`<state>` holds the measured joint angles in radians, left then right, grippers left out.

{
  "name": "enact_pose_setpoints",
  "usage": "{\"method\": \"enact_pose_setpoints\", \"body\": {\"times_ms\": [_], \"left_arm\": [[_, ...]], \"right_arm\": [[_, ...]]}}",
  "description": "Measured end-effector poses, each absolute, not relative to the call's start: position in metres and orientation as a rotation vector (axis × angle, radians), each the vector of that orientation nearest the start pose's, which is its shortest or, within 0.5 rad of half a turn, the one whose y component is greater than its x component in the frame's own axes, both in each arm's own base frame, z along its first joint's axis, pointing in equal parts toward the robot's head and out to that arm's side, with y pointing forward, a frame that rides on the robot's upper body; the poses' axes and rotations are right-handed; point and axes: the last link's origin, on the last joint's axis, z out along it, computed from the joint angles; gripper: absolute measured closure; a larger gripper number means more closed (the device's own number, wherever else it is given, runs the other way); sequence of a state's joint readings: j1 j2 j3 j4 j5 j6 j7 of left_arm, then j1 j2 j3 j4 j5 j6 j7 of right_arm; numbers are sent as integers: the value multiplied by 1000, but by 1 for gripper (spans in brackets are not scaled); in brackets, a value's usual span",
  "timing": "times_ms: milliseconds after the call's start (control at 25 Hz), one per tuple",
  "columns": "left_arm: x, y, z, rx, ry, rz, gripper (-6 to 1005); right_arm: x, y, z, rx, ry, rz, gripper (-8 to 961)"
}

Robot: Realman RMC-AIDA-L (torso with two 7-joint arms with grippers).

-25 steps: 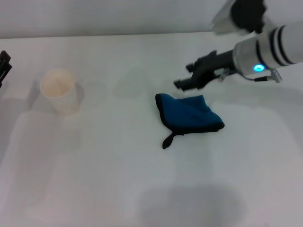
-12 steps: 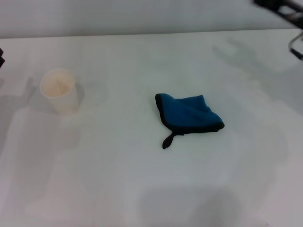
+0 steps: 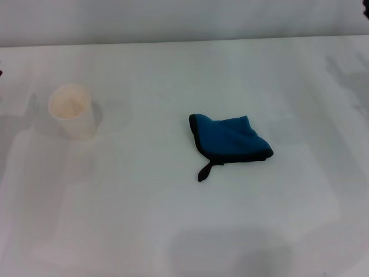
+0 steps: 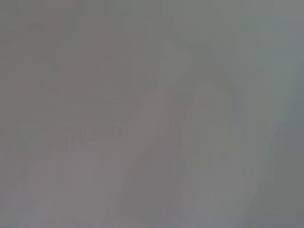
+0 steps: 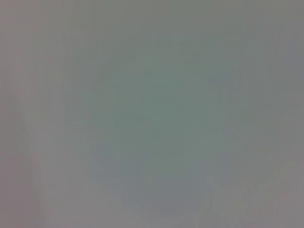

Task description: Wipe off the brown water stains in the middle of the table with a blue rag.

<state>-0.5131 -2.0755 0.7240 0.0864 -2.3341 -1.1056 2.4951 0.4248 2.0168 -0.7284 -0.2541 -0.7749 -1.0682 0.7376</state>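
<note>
The blue rag (image 3: 229,139) lies folded on the white table (image 3: 173,219), a little right of the middle, with its black loop tag (image 3: 204,171) pointing toward the near edge. No brown water stains show on the tabletop around it. Neither gripper appears in the head view. Both wrist views hold only a plain grey blur with no fingers and no object in them.
A cream paper cup (image 3: 73,111) stands upright at the left of the table. Faint shadows fall at the far right and along the near edge.
My right arm, which hung just behind the rag a second ago, has pulled away up and to the right and left the head view. The rag and cup have not moved.
</note>
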Motion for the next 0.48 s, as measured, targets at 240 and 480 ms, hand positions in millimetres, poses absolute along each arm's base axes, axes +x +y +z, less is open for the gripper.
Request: {"method": "enact_pose_setpoints", "body": {"times_ms": [240, 480], "left_arm": [[-340, 360, 5, -1593, -844, -838, 138], [-340, 361, 8, -1571, -847, -841, 139]], "right_arm": [[379, 352, 63, -1397, 735, 707, 79], [379, 353, 62, -1391, 729, 689, 79]]}}
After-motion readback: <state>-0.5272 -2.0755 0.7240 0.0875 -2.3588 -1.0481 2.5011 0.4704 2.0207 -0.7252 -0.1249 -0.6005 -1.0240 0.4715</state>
